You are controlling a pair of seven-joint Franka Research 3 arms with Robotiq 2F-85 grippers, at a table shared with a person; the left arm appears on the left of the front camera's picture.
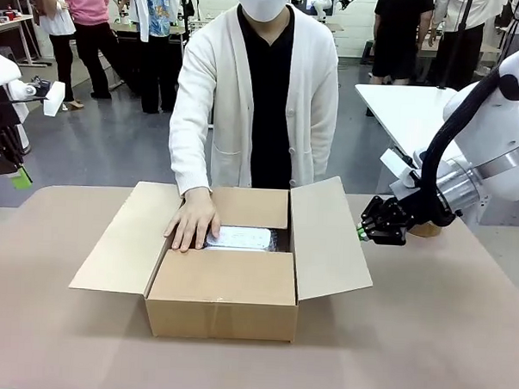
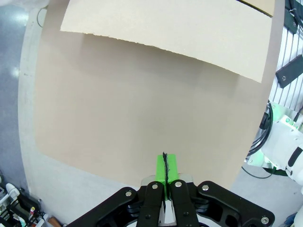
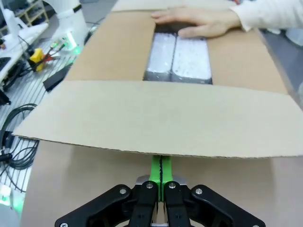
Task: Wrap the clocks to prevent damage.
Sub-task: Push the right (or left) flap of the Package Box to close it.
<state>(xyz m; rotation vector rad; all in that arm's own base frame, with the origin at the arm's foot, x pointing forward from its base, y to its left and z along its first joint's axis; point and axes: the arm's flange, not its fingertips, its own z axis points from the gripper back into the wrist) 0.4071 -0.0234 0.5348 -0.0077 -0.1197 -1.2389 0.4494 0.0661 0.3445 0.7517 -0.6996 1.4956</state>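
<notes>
Folding the right flap (image 1: 326, 240) over the wrapped clocks (image 1: 240, 238) probably needs a gentle push from the right gripper (image 1: 362, 233), closed and empty like the left gripper (image 2: 165, 161).

Bright even light, soft shadows, wide-angle wrist distortion

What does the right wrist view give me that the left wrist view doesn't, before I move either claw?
Right wrist view: the inside of the open box, with two wrapped bundles lying side by side and the person's hand resting flat at their far end. Left wrist view: a wide stretch of bare table between the left claw and the nearest flap. Shared: each looks past its own shut claw, green pads pressed together, at an outspread cardboard flap; the right claw sits just short of its flap.
</notes>
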